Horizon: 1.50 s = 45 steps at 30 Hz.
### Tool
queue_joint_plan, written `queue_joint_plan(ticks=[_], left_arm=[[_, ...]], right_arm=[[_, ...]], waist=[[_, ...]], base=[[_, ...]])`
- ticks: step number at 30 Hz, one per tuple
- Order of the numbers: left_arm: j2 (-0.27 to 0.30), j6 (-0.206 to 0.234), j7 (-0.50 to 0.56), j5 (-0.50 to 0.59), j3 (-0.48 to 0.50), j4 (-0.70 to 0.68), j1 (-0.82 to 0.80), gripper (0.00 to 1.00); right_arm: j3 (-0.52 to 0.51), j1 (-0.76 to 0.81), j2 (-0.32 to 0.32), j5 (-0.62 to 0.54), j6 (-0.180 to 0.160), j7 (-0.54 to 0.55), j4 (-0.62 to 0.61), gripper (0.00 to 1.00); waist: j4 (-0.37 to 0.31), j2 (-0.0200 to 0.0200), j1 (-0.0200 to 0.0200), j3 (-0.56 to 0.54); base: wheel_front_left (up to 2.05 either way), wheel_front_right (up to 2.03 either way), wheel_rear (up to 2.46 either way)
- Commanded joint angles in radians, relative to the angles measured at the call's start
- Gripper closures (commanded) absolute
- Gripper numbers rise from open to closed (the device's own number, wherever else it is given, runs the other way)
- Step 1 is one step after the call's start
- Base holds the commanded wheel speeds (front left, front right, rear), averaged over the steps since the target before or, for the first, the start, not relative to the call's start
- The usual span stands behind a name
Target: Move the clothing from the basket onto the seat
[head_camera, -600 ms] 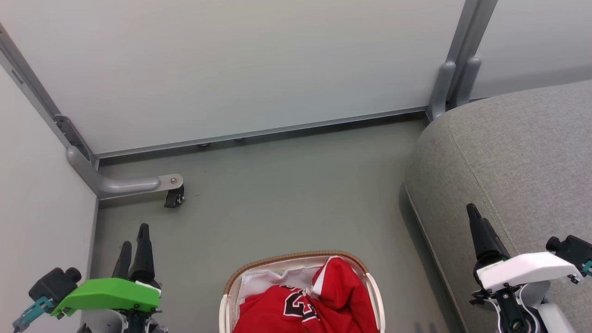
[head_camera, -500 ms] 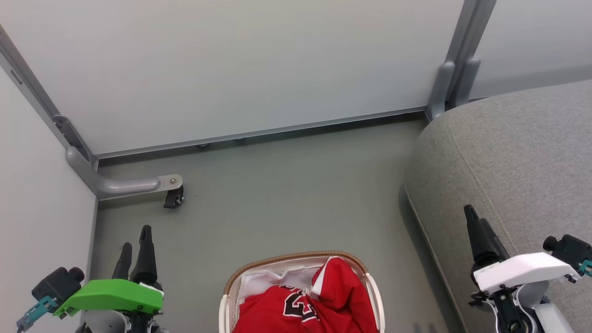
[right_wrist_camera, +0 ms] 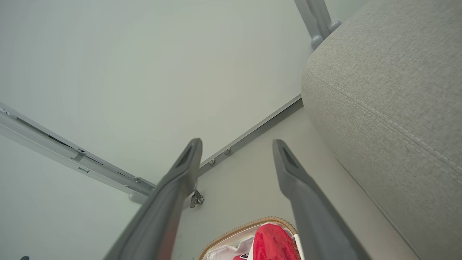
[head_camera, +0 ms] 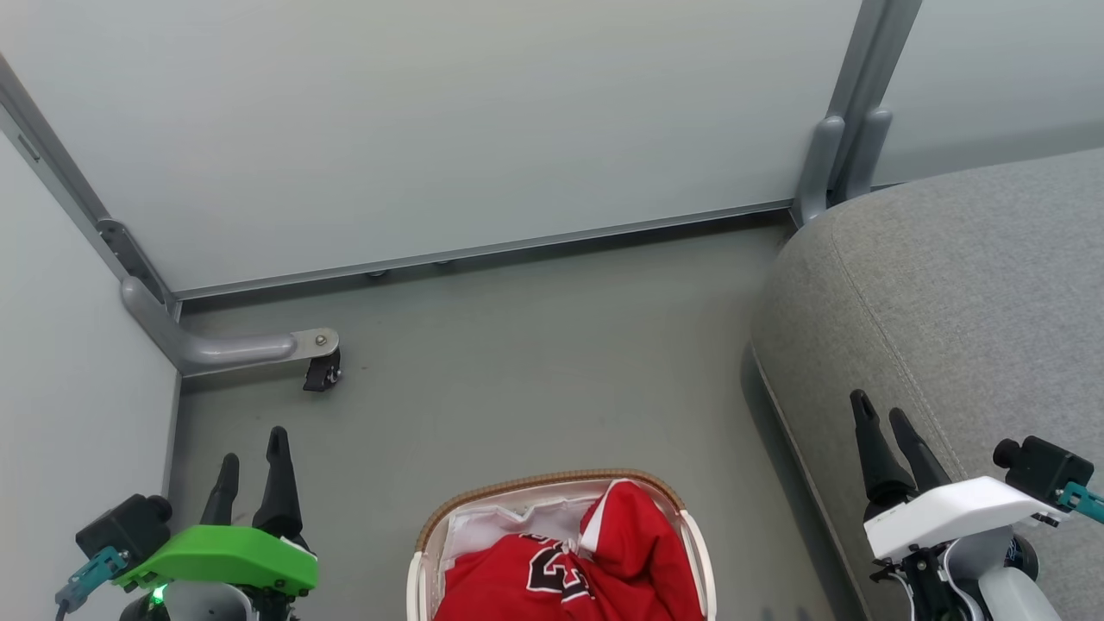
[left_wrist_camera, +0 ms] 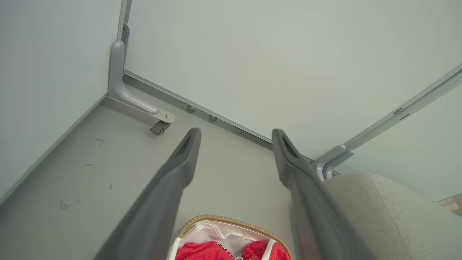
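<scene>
The red clothing [head_camera: 569,569] with black-and-white lettering lies in the basket [head_camera: 552,479], an oval white one with a brown woven rim, at the bottom middle of the head view. In the left wrist view the clothing [left_wrist_camera: 204,251] and basket rim [left_wrist_camera: 216,219] sit low between the fingers; the right wrist view shows the clothing [right_wrist_camera: 270,242] and basket rim [right_wrist_camera: 249,225] too. The light grey seat [head_camera: 957,285] fills the right side. My left gripper [head_camera: 253,453] stands open at the lower left, empty. My right gripper [head_camera: 881,412] stands open over the seat's edge, empty.
Pale partition walls [head_camera: 448,121] close the back and left. A grey metal foot with a small black caster [head_camera: 321,373] juts onto the floor at left. Another grey post [head_camera: 832,164] stands at the seat's far corner. Grey floor [head_camera: 535,362] lies beyond the basket.
Both grippers have drifted slightly: the left one right and down, the right one left and down, turning so that both of its fingers show. The basket and clothing stay put.
</scene>
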Motion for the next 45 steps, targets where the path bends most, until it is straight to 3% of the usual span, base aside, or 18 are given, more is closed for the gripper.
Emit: queue_joint_plan(ticks=[1, 25, 45], left_arm=[[0.006, 0.005, -0.01, 0.041, -0.001, -0.007, 0.001, 0.0], [0.011, 0.016, -0.074, 0.323, -0.046, 0.023, 0.006, 0.0], [-0.012, 0.006, -0.118, 0.466, -0.035, 0.001, 0.032, 0.0]], right_arm=[[0.005, -0.006, -0.011, -0.034, 0.0, -0.013, -0.007, 0.0], [0.063, -0.015, -0.008, -0.315, 0.0, -0.077, 0.032, 0.0], [0.055, 0.001, 0.008, -0.514, 0.0, -0.121, 0.066, 0.0]], waist=[[-0.001, -0.0001, 0.0, 0.0], [-0.009, -0.0001, 0.0, 0.004], [-0.02, -0.0001, 0.0, 0.005]], base=[[0.0, 0.0, 0.0], [0.0, 0.0, 0.0], [0.0, 0.0, 0.0]])
